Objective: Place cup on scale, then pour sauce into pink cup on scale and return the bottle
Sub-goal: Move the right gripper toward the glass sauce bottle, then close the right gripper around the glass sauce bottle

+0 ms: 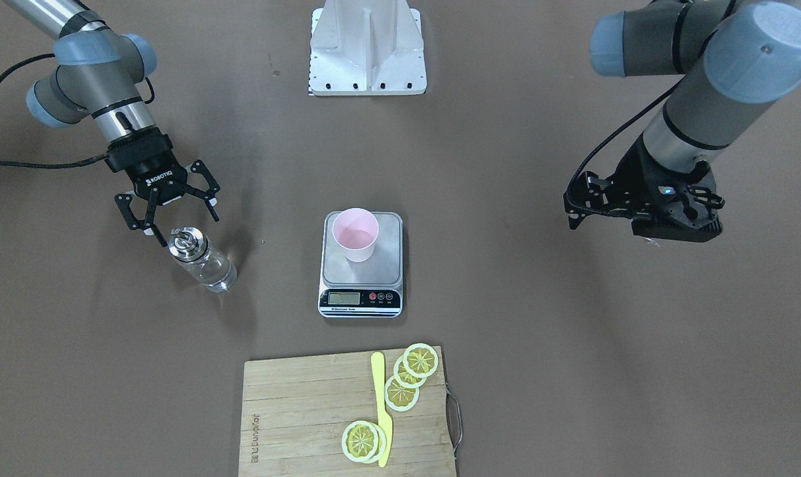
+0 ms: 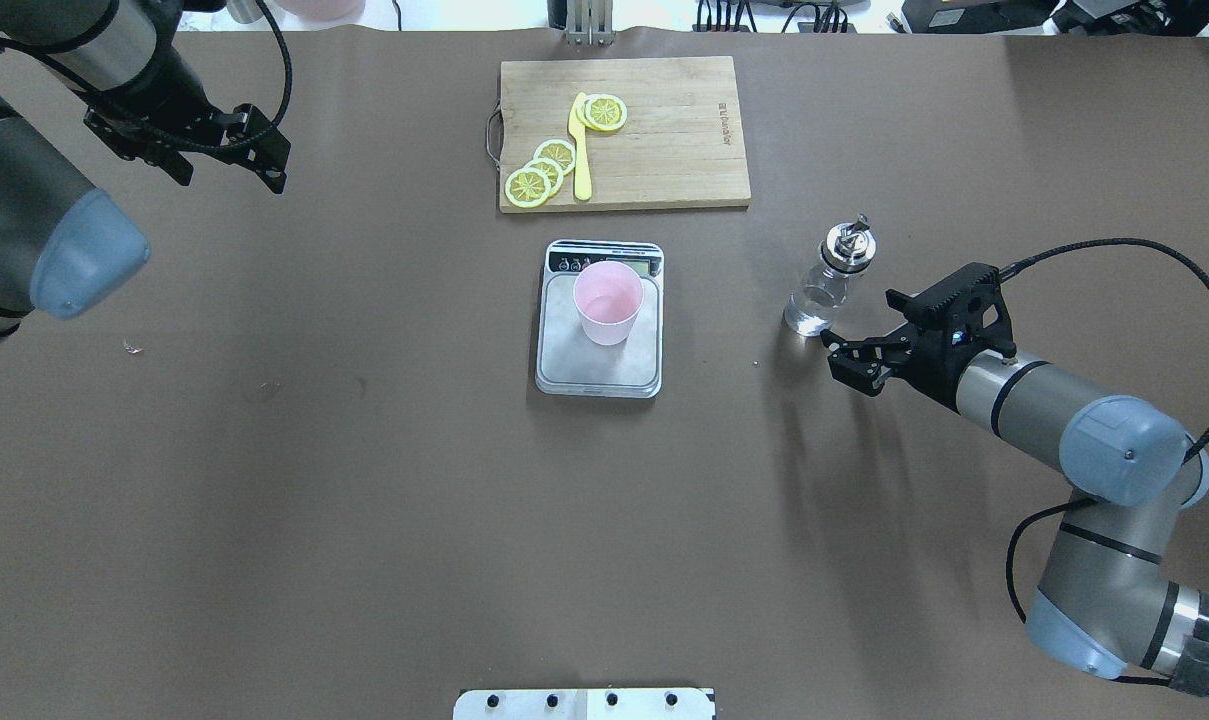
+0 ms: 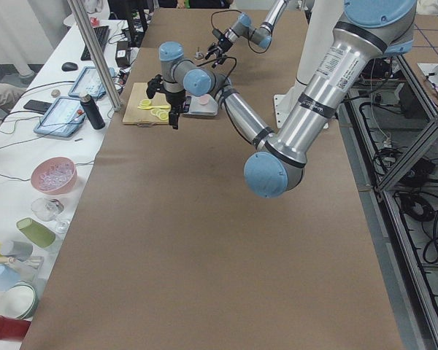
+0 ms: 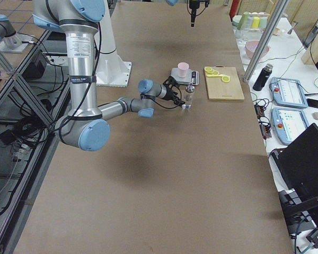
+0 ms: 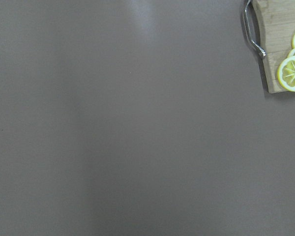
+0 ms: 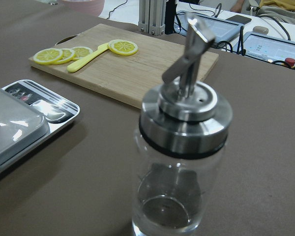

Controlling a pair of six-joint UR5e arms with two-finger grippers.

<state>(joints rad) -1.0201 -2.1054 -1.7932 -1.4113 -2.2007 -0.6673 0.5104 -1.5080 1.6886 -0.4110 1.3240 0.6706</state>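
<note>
Matte brown tabletop (image 1: 572, 364) bears steel-topped scale (image 1: 388, 255), tapered pink cup (image 1: 355, 236), glass bottle (image 1: 207, 264).

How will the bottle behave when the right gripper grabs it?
The bottle looks like smooth clear glass: probably slippery and breakable. Its metal cap sits high on a narrow body, so a nudge from the right gripper might tip it.

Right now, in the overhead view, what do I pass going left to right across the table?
left gripper → scale with the cup on it → bottle → right gripper
</note>
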